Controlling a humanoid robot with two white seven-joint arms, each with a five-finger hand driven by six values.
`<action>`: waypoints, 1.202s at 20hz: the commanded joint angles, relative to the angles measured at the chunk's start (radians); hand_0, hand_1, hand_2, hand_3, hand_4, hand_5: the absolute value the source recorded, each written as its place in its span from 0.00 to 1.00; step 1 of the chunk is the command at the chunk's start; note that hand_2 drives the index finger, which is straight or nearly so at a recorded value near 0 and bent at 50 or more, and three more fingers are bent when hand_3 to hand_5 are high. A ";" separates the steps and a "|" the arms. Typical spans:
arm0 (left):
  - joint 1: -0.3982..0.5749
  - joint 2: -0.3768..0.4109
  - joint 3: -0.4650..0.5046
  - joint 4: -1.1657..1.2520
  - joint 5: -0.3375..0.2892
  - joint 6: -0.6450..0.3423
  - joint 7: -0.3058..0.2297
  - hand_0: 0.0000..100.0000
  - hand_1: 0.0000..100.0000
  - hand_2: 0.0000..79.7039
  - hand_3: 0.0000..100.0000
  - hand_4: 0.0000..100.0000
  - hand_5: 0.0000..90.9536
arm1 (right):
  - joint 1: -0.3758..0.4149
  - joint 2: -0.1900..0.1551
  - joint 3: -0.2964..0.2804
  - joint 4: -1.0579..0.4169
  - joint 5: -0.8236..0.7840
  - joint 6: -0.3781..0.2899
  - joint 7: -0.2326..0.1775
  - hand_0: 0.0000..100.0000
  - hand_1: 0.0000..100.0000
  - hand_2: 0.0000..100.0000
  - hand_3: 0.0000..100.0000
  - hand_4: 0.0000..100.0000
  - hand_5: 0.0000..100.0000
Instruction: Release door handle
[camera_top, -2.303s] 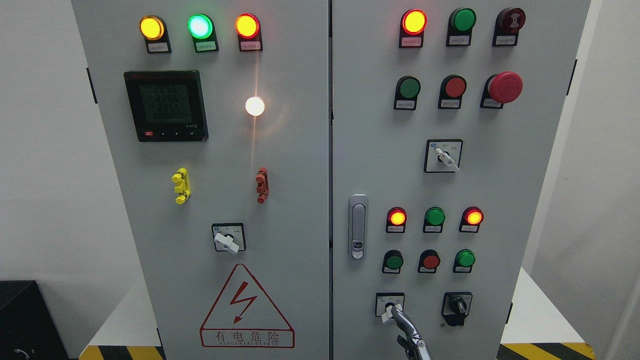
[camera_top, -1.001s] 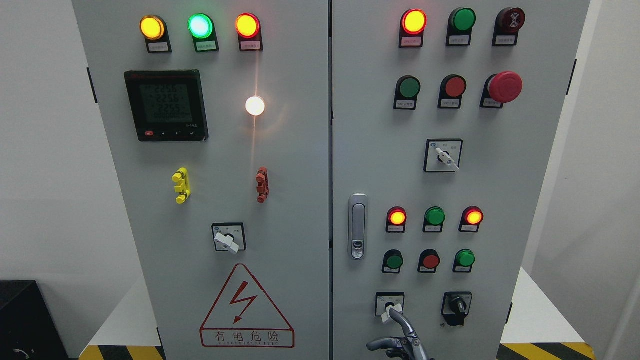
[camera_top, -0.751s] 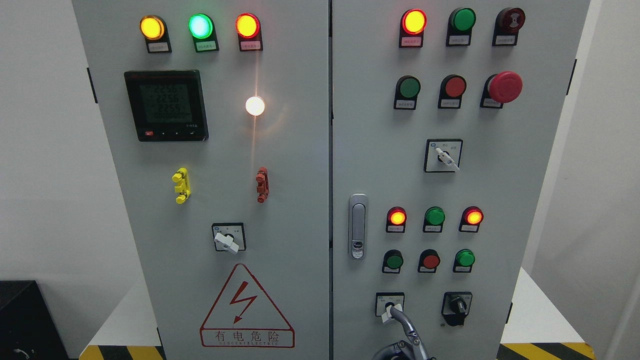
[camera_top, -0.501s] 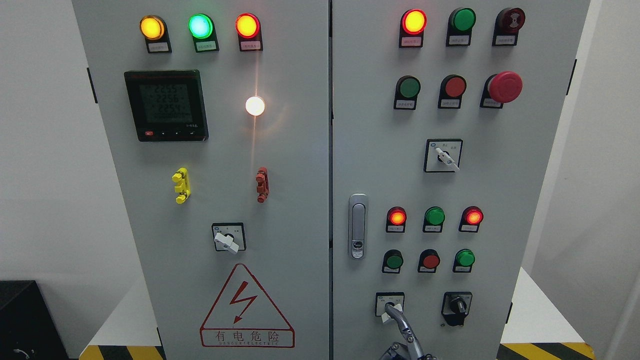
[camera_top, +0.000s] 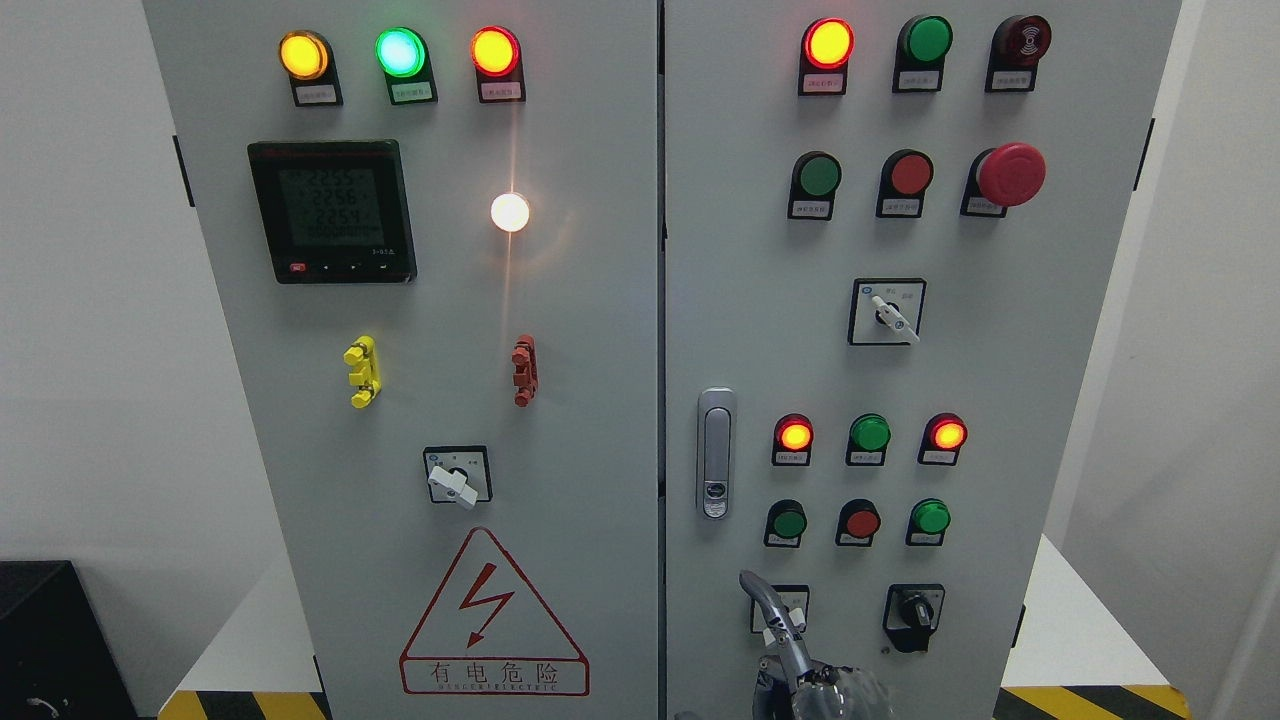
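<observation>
Above the raised finger, the door handle (camera_top: 716, 453) sat untouched on the cabinet door (camera_top: 1000, 380). The right hand (camera_top: 800, 670) had climbed since half a second earlier, one finger (camera_top: 768, 600) extended over the selector switch (camera_top: 780, 610), holding nothing; release had not yet begun.

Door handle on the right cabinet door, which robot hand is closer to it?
Right. The right hand is below the door handle, at the picture's bottom edge, overlapping the selector switch and clear of the handle. The left hand is out of view.
</observation>
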 joint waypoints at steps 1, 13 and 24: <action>-0.026 0.000 0.000 0.029 0.000 0.000 0.001 0.12 0.56 0.00 0.00 0.00 0.00 | -0.103 0.002 -0.005 0.110 0.134 0.024 -0.001 0.33 0.26 0.00 0.99 1.00 1.00; -0.026 0.000 0.000 0.029 0.001 0.000 0.001 0.12 0.56 0.00 0.00 0.00 0.00 | -0.156 0.005 0.048 0.171 0.327 0.162 -0.019 0.33 0.26 0.00 0.99 1.00 1.00; -0.026 0.000 0.000 0.029 0.000 0.000 0.001 0.12 0.56 0.00 0.00 0.00 0.00 | -0.214 0.006 0.049 0.247 0.456 0.225 -0.022 0.33 0.26 0.00 1.00 1.00 1.00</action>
